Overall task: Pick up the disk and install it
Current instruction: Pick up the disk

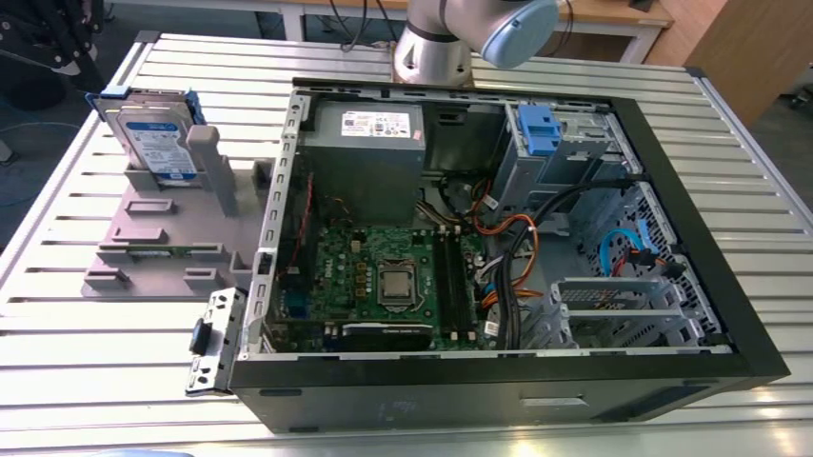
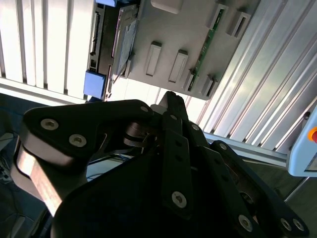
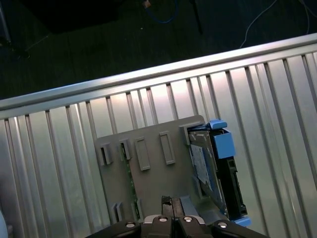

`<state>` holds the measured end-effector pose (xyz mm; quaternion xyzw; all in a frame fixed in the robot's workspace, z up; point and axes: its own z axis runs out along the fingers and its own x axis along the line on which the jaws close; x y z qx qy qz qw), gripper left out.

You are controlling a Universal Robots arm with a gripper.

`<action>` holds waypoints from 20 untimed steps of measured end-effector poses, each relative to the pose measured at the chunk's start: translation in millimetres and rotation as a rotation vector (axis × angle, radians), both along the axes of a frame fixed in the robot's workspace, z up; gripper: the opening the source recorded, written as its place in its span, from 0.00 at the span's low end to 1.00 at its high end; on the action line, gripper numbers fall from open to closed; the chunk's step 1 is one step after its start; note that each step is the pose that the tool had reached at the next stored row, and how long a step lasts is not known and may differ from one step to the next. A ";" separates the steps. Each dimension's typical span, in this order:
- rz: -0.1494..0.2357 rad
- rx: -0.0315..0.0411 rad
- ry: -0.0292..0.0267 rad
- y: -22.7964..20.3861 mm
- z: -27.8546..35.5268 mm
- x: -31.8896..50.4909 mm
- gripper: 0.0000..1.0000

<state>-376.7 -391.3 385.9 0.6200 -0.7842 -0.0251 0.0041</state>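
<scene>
Black claw [image 3: 167, 200], pinched shut and empty, is hanging over the grey plastic rack [image 3: 153, 183] holding the flat silver blue-bracketed disk [image 3: 202, 166] upright; it is holding still.

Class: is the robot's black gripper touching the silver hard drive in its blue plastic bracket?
Apart. In the first wrist view, bare grey plastic holder shows between the black gripper and the silver blue-framed disk.
</scene>
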 end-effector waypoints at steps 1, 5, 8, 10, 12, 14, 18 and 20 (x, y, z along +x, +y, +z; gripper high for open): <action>0.001 0.0000 0.0000 0.0 0.0 0.0 0.11; 0.003 0.0001 0.0000 0.0 0.0 0.0 0.11; 0.005 0.0001 0.0000 0.0 0.0 0.0 0.11; 0.006 0.0000 0.0000 0.0 0.0 0.0 0.11; 0.008 0.0000 0.0000 0.0 0.0 0.0 0.11; 0.009 0.0000 0.0000 0.0 0.0 0.0 0.11; 0.011 0.0000 0.0000 0.0 0.0 0.0 0.11; 0.013 0.0000 0.0000 0.0 0.0 0.0 0.11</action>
